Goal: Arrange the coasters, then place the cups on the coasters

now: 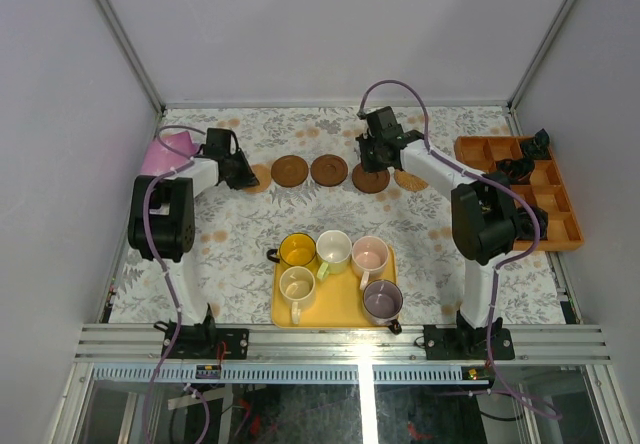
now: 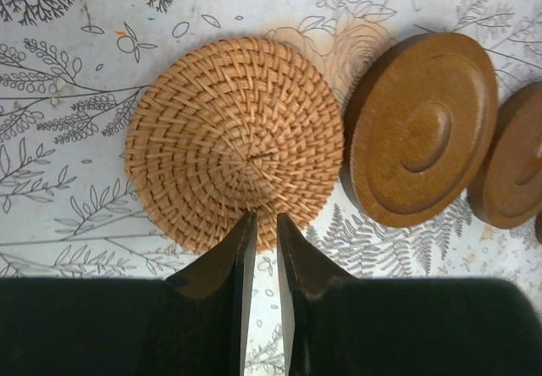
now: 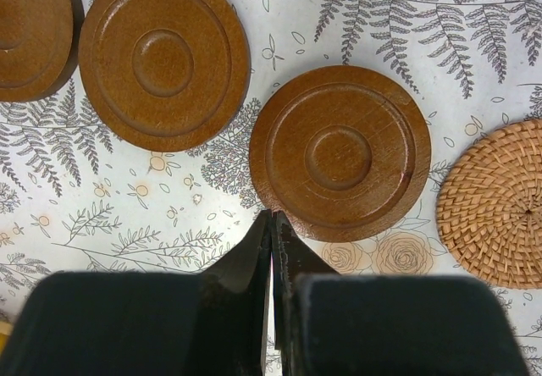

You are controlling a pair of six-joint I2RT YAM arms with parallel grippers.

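The floral-clothed bench (image 1: 240,254) is carrying everything. A yellow rectangular tray (image 1: 335,306) is sitting well behind both end effectors, toward the arm bases, holding all five small handled mugs (image 1: 333,248). The right end effector (image 3: 273,217) is showing its fingers pressed together. Its tips are at the near rim of a dark brown grooved round coaster (image 3: 339,152) lying flat just ahead. The left end effector (image 2: 261,223) is hovering with its fingers a narrow slit apart, its tips at the near rim of a woven tan round coaster (image 2: 233,139). I cannot tell whether they are touching it.
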